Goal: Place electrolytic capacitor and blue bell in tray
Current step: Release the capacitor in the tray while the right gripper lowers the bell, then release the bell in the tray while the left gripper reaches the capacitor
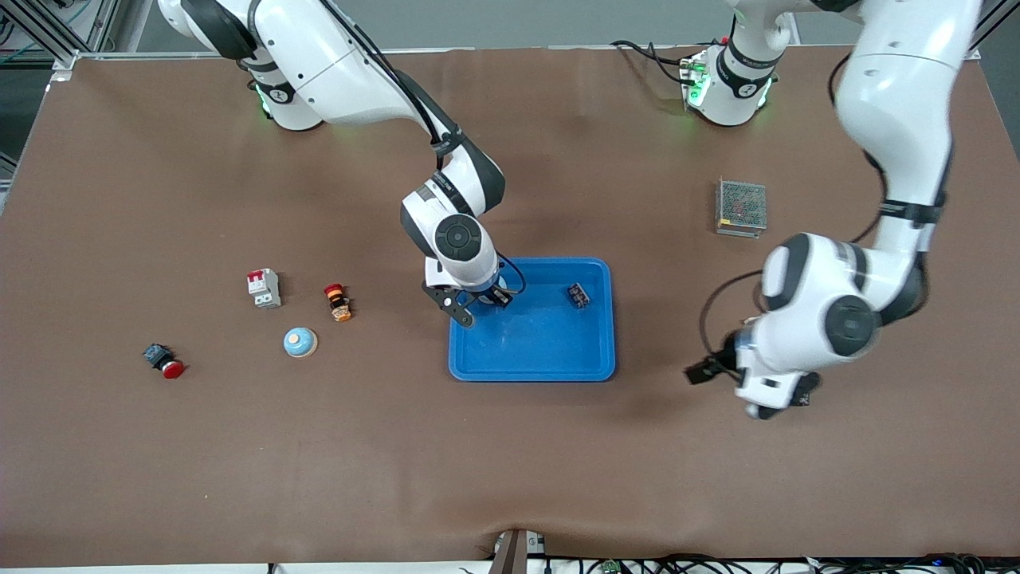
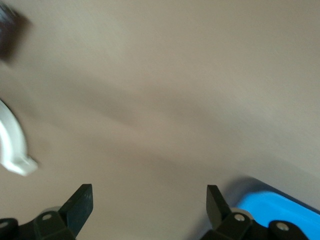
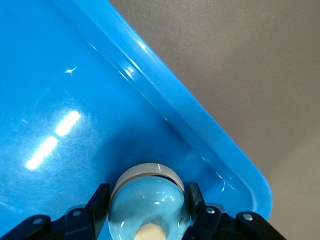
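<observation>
- Now, my right gripper hangs over the tray, above the corner toward the right arm's end of the table.
- Its fingers are clamped on the blue bell, one on each side of the pale-blue dome. The cream knob at the dome's top faces my right wrist camera.
- I cannot tell whether the bell touches the tray's floor. My wrist view shows it just inside the raised rim.
- A small dark part lies in the tray, near the rim at the left arm's end. I cannot make out what it is.
- My left gripper is moving fast over bare table just beside the tray, toward the left arm's end. Its fingers are spread wide with nothing between them.
- A second bell, also pale blue with a cream centre, sits on the table toward the right arm's end.
- Near it are a white circuit breaker, an orange-and-red push button and a red-capped switch.
- A metal mesh-covered box lies toward the left arm's end.
</observation>
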